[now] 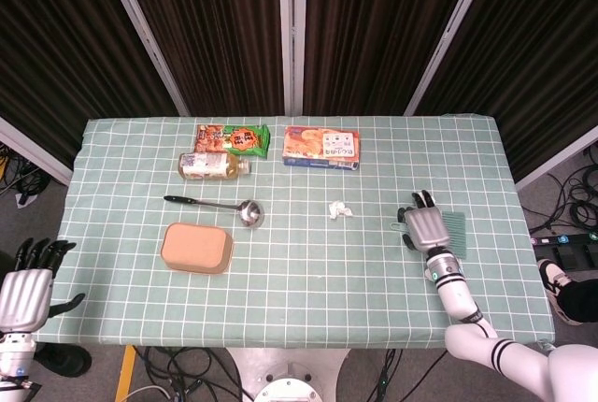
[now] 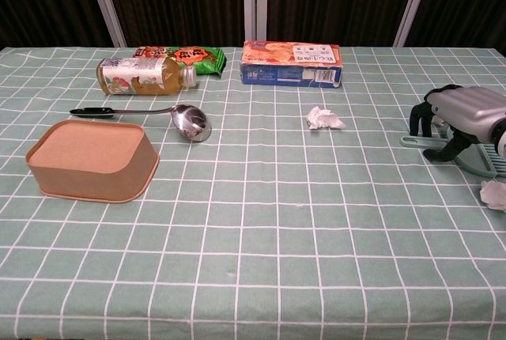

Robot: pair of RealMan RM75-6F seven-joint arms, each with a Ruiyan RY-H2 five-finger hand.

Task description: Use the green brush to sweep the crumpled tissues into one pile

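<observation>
The green brush (image 1: 455,231) lies flat near the table's right edge, its handle (image 2: 411,141) pointing left. My right hand (image 1: 425,227) arches over the handle (image 2: 460,117). Its fingers curve down on the far side and the thumb on the near side, with no firm grip showing. One crumpled tissue (image 1: 339,209) sits mid-table (image 2: 325,119), well left of that hand. Another tissue (image 2: 495,194) lies at the right edge, just in front of the brush. My left hand (image 1: 25,288) hangs off the table's front left corner, fingers spread and holding nothing.
On the left half lie a brown oval box (image 2: 91,158), a metal ladle (image 2: 190,121), a drink bottle (image 2: 146,75) and a green snack bag (image 2: 186,55). A flat orange and blue box (image 2: 291,63) lies at the back centre.
</observation>
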